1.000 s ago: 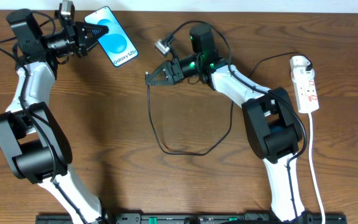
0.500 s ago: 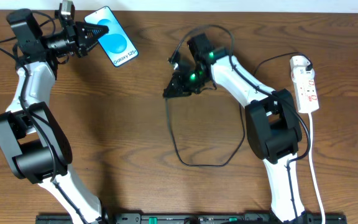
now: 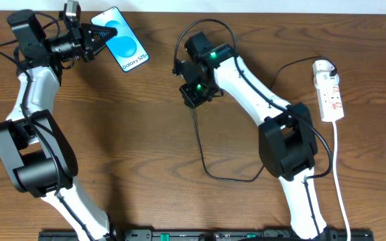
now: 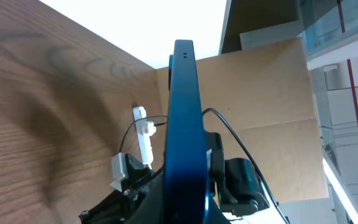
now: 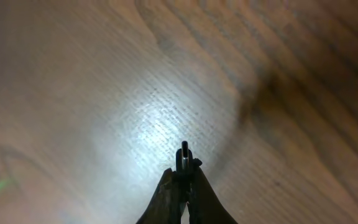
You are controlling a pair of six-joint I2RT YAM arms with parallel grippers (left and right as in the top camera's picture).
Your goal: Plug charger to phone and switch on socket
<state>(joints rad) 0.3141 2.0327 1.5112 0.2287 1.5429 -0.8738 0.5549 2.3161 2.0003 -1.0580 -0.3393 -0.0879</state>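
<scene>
Left hand [image 3: 90, 37], far-left corner of the desk [image 3: 133, 147]: clamped on the phone [image 3: 123, 40] by its left end. Blue screen faces up in the overhead; the left wrist view shows the phone [image 4: 183, 124] edge-on, running straight up mid-frame. It's held clear of the desk.

Right hand [image 3: 194, 94], centre of the desk: pinched shut on the charger [image 3: 200, 144] at its plug tip [image 5: 184, 151]. The tip pokes out just past the fingertips [image 5: 194, 180], pointing at a lit patch of wood and clear of it. Black cable drops toward the near edge, loops under the right arm, then runs on to the white adapter [image 3: 323, 67].

Far right: socket [image 3: 332, 97] lies flat, lengthwise, with red markings. The adapter sits at its far end. White cord [image 3: 338, 174] trails to the near edge.
</scene>
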